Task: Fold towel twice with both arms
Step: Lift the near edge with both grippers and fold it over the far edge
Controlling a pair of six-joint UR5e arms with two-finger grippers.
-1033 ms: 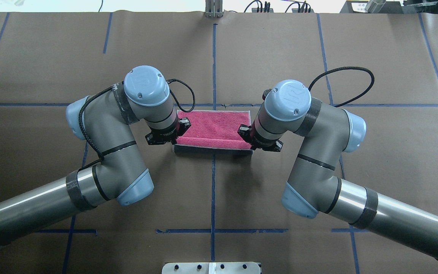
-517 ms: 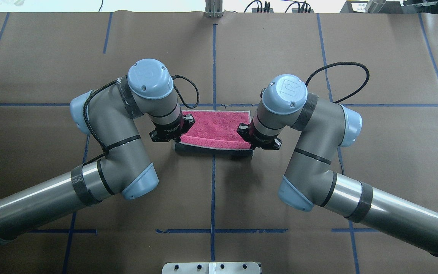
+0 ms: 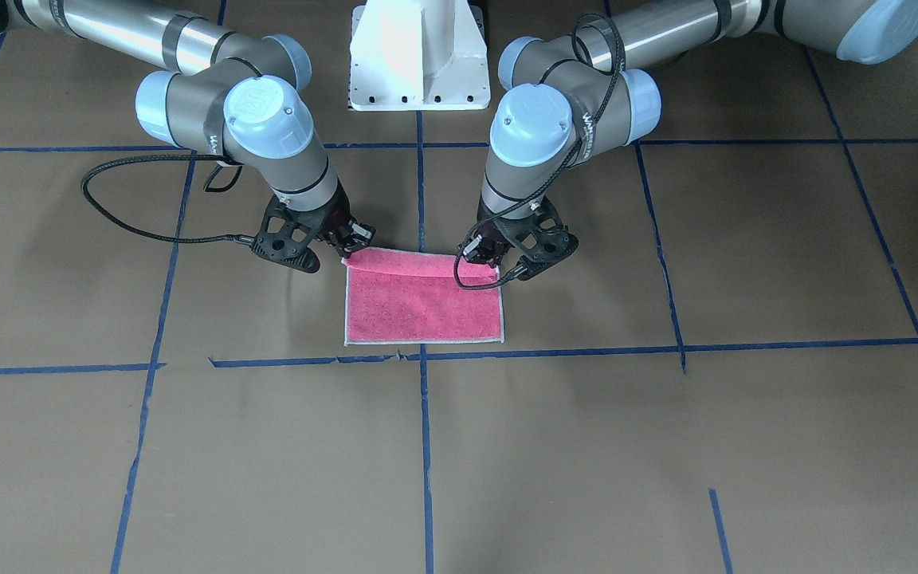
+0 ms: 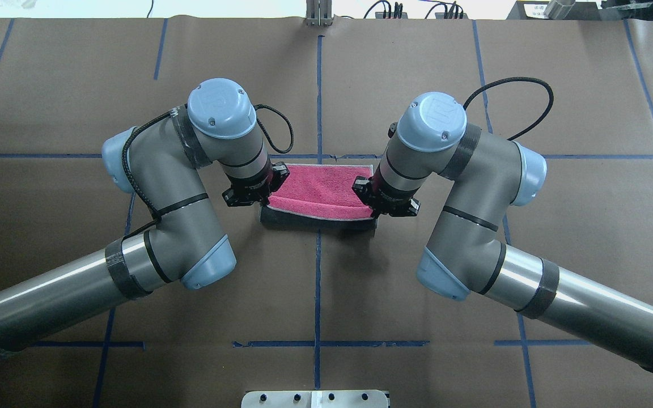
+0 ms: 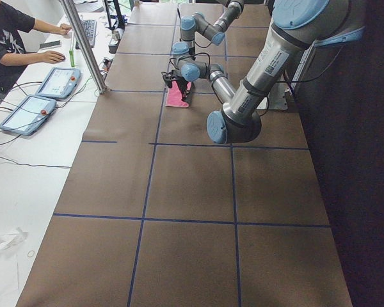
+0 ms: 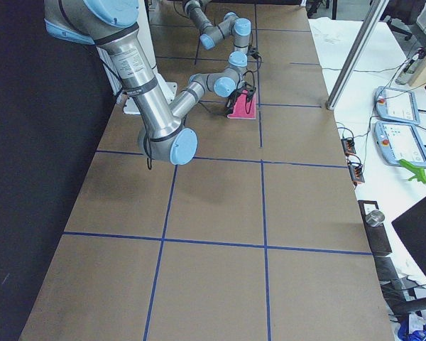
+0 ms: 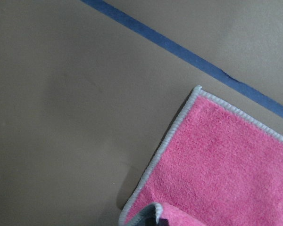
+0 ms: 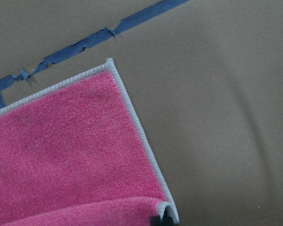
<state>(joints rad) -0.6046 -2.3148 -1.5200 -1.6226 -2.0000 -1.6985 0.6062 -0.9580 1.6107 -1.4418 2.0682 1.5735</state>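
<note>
Brown paper [image 4: 360, 68] covers the table, marked into large squares by blue tape lines [image 4: 318, 283]; one stretch of tape [image 3: 307, 363] is torn ragged. In the left side view a person in a black T-shirt [image 5: 6, 38] sits at a white side bench, near a keyboard [image 5: 88, 31], two tablet-like control pendants [image 5: 57, 82] and a slanting aluminium post [image 5: 83, 48]. A crumpled white scrap [image 5: 9, 238] lies nearer the camera.

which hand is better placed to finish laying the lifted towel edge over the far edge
Left, slightly: the left hand and right hand each pinch a corner of the lifted edge, but the left corner is farther across the towel.
</note>
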